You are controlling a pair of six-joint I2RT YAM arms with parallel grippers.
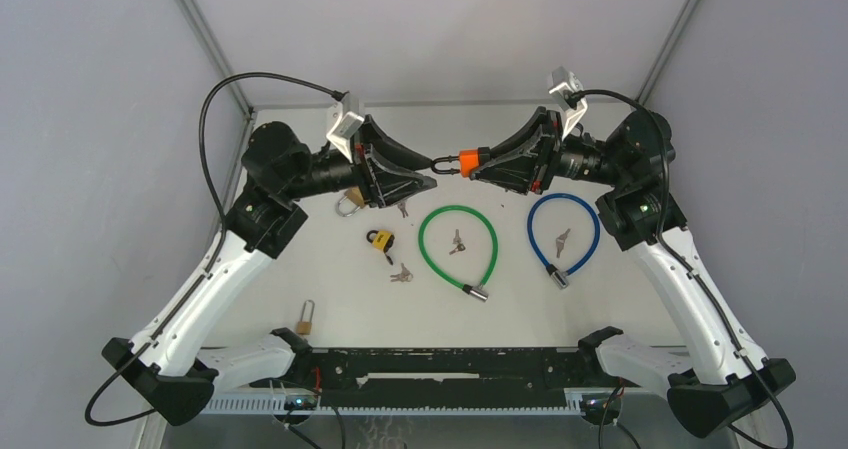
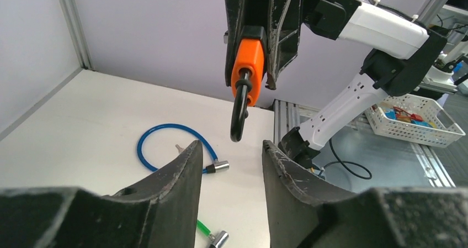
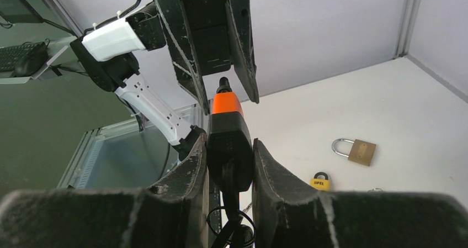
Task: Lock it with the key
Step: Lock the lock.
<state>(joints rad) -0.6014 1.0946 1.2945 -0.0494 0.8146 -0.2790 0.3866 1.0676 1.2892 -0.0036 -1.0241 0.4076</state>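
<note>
My right gripper (image 1: 480, 161) is shut on an orange and black padlock (image 1: 468, 158) and holds it in the air above the table's far middle, black shackle (image 1: 445, 165) pointing left. In the right wrist view the gripper (image 3: 229, 143) clamps the lock's black body (image 3: 229, 135). A dark key on a wire ring (image 3: 234, 228) hangs at its near end. My left gripper (image 1: 428, 166) faces it, open and empty. In the left wrist view the shackle (image 2: 239, 115) hangs just beyond the gap of my left gripper (image 2: 229, 148), not touching either finger.
On the table lie a green cable lock (image 1: 458, 208), a blue cable lock (image 1: 563, 197), a yellow padlock (image 1: 380, 240), a brass padlock (image 1: 305, 319), another brass padlock (image 1: 347, 205) under the left wrist, and loose keys (image 1: 401, 274). Walls enclose the left, back and right.
</note>
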